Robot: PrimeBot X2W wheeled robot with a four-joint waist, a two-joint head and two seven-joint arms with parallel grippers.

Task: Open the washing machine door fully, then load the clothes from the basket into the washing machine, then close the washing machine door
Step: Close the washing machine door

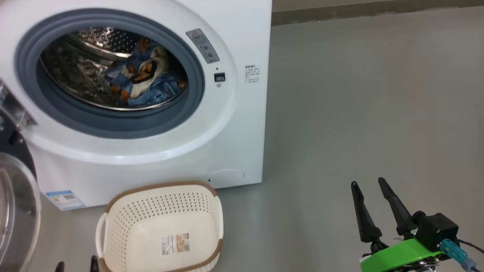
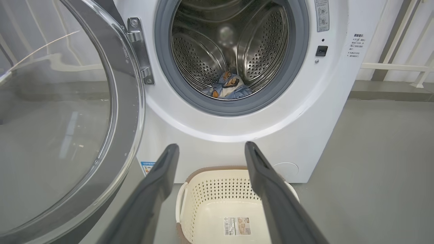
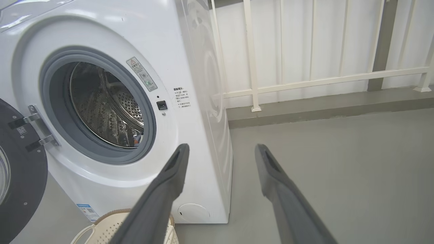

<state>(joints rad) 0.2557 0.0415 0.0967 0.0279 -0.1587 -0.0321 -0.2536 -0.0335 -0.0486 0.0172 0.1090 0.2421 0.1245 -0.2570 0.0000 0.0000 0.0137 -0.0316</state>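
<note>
Closing the door looks like the step in hand. The clothes lie in a heap low inside the drum of the washing machine, and the basket, on the floor just in front of the machine, shows its bare bottom and label sticker.

- The door stands swung out on the machine's left side. It hangs on the metal hinge at the left edge of the opening. The hinge line runs upright, so the door should sweep flat round toward the opening, left to right.
- The left claw is spread and holds nothing. It sits low in front of the machine, above the near end of the basket, and points at the opening. The door's glass bowl and rim lie just to its left.
- The right claw is also spread and empty. It sits well off the machine's right front corner, over bare floor, with the whole width of the opening between it and the door.

My judgement is that the left arm is the nearer one. The push should come from the door's outer face, out near its free edge and away from the hinge. The free edge is cut off in the head view, so how far out the door stands is uncertain.

One risk is that the basket sits close under the door's path and may be clipped.
</note>
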